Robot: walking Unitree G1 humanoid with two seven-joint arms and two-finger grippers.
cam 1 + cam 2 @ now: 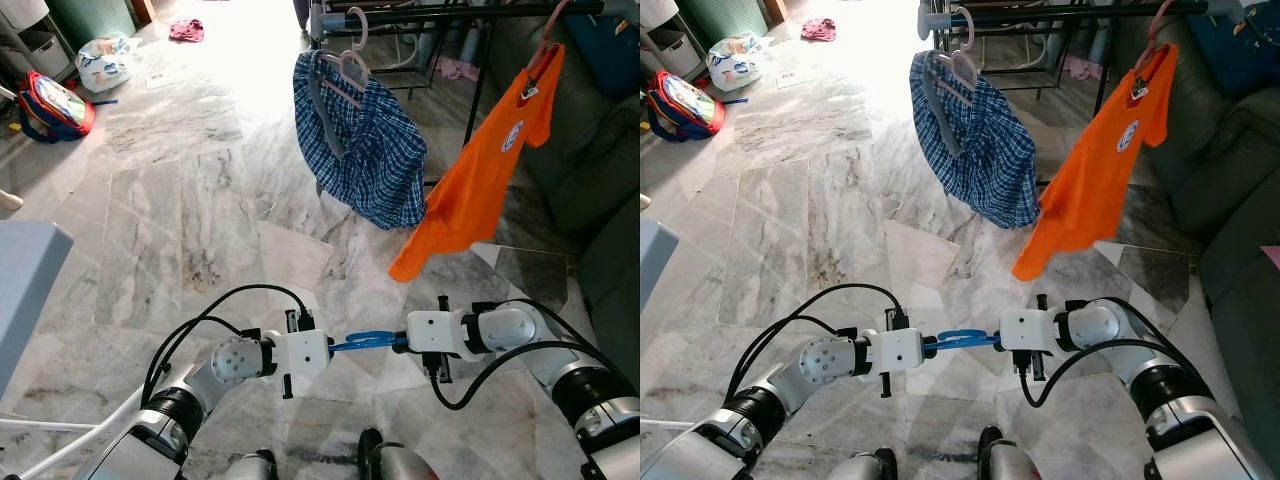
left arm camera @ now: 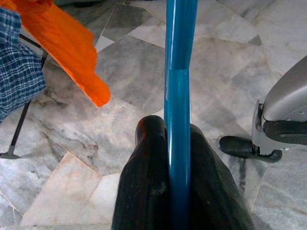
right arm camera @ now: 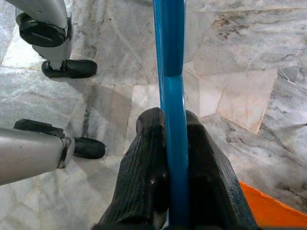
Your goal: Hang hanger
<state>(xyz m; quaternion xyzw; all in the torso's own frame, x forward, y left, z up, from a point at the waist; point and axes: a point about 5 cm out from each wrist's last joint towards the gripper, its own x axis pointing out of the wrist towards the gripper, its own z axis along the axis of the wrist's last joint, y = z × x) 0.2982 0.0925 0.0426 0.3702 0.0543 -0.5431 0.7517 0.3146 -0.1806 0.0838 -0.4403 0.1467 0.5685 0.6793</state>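
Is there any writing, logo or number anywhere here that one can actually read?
None can be read.
Orange T-shirt: a round white chest badge and a neck tag, both too small to read.
Paper on the floor: dark marks, too blurred.
Plastic bag and colourful backpack: prints, no legible words.
Blue hanger, held by both grippers: no text.

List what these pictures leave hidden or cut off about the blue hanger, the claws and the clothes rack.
- Blue hanger: head views show just a short strip between left claw and right claw; its hook and full shape cannot be made out.
- Wrist views: the blue hanger covers part of the black fingers.
- Clothes rack: top edge cuts it off, so free rail space is unclear.
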